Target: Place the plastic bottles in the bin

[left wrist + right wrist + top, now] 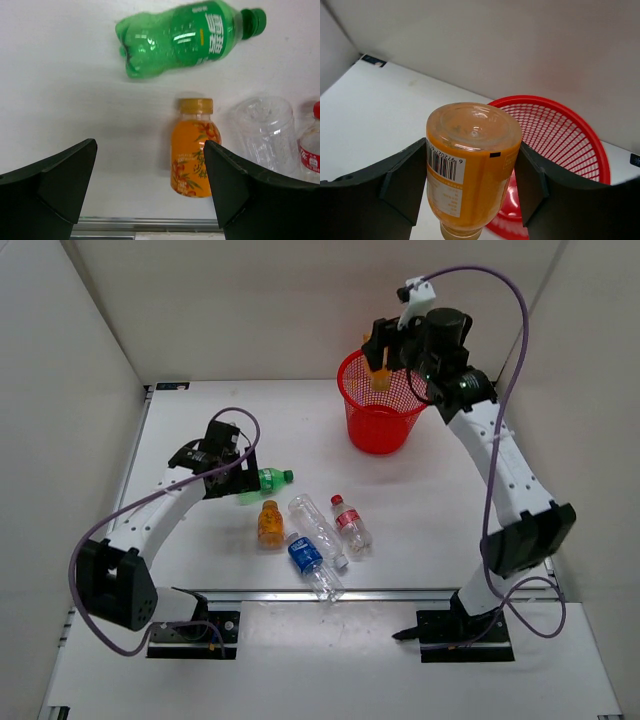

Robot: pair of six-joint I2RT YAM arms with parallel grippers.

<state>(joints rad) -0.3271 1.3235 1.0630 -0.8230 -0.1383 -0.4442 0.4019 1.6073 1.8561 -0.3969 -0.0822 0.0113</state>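
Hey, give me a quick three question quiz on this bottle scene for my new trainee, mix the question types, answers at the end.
1. Multiple choice: which bottle is the right gripper holding up by the bin? A green, B orange, C blue-label.
2. True or false: the left gripper is shut on a bottle.
3. How many bottles lie on the table?
Key: 1 B, the held orange bottle, cap down. 2 False, it is open, gripping nothing. 3 Five: green bottle, second orange bottle, plain clear bottle, red-label bottle, blue-label bottle.
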